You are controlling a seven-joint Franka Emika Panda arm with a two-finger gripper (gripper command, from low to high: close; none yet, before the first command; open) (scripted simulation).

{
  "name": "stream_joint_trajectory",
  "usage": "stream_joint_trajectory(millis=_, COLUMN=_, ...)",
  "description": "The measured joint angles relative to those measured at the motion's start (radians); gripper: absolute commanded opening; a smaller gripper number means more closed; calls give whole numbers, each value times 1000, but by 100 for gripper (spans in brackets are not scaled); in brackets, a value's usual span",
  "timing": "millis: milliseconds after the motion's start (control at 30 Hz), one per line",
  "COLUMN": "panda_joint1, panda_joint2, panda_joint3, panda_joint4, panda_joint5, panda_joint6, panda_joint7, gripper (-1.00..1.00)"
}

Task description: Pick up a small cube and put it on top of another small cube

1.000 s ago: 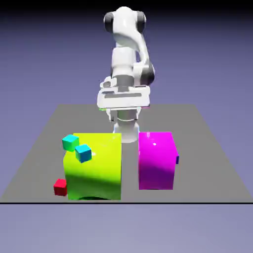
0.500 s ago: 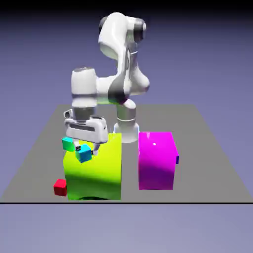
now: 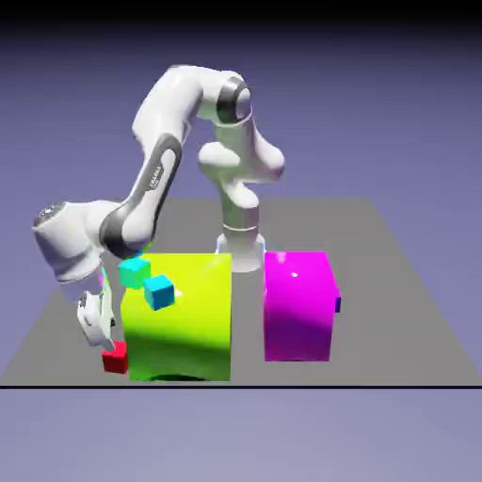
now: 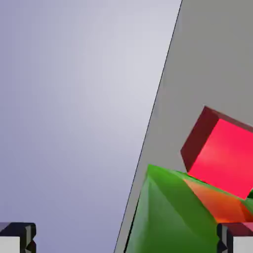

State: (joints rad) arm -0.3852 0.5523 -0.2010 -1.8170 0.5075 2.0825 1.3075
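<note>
Red cube (image 3: pixel 115 357): it sits on the worktop (image 3: pixel 311 216), just beside the big yellow-green block (image 3: pixel 179 329), at the exterior view's near left. I judge it light, stiff and hard to dent, perhaps a bit slippery on those flat, plain faces. I'd take it by 2 opposite upright faces, low enough to be firm; the side towards the block looks tight, so 1 of my fingers could knock there. My jaws (image 4: pixel 126 238) are wide apart with nothing between them, and in the hand view the cube lies off to the right, so I'd need to centre first. Against 0.5 seconds ago, I've swung from above the block out to its left and lower, near the cube, which hasn't moved.
</note>
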Motion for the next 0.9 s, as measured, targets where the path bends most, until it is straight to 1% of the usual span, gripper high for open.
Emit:
stream_joint_trajectory(millis=300, panda_joint1=-326, panda_joint2=92, panda_joint3=194, panda_joint4=25, panda_joint5=125, panda_joint6=-195, panda_joint7=8, gripper=0)
stream_joint_trajectory(millis=367, panda_joint1=-392, panda_joint2=163, panda_joint3=200, panda_joint4=93, panda_joint5=159, panda_joint6=-244, panda_joint7=56, gripper=0)
stream_joint_trajectory(millis=433, panda_joint1=-401, panda_joint2=172, panda_joint3=201, panda_joint4=102, panda_joint5=164, panda_joint6=-250, panda_joint7=62, gripper=0)
stream_joint_trajectory(millis=500, panda_joint1=-376, panda_joint2=222, panda_joint3=221, panda_joint4=68, panda_joint5=195, panda_joint6=-163, panda_joint7=34, gripper=0)
stream_joint_trajectory(millis=533, panda_joint1=-366, panda_joint2=240, panda_joint3=228, panda_joint4=55, panda_joint5=207, panda_joint6=-130, panda_joint7=24, gripper=-100)
stream_joint_trajectory(millis=600, panda_joint1=-366, panda_joint2=240, panda_joint3=228, panda_joint4=55, panda_joint5=209, panda_joint6=-130, panda_joint7=23, gripper=-100)
stream_joint_trajectory(millis=700, panda_joint1=-401, panda_joint2=172, panda_joint3=201, panda_joint4=102, panda_joint5=166, panda_joint6=-249, panda_joint7=62, gripper=-100)
stream_joint_trajectory(millis=733, panda_joint1=-401, panda_joint2=172, panda_joint3=201, panda_joint4=102, panda_joint5=166, panda_joint6=-249, panda_joint7=62, gripper=-100)
stream_joint_trajectory(millis=767, panda_joint1=-384, panda_joint2=143, panda_joint3=219, panda_joint4=91, panda_joint5=152, panda_joint6=-286, panda_joint7=61, gripper=-100)
stream_joint_trajectory(millis=867, panda_joint1=-345, panda_joint2=102, panda_joint3=144, panda_joint4=98, panda_joint5=68, panda_joint6=-357, panda_joint7=-66, gripper=-100)
stream_joint_trajectory(millis=900, panda_joint1=-313, panda_joint2=71, panda_joint3=108, panda_joint4=92, panda_joint5=73, panda_joint6=-383, panda_joint7=-52, gripper=-100)
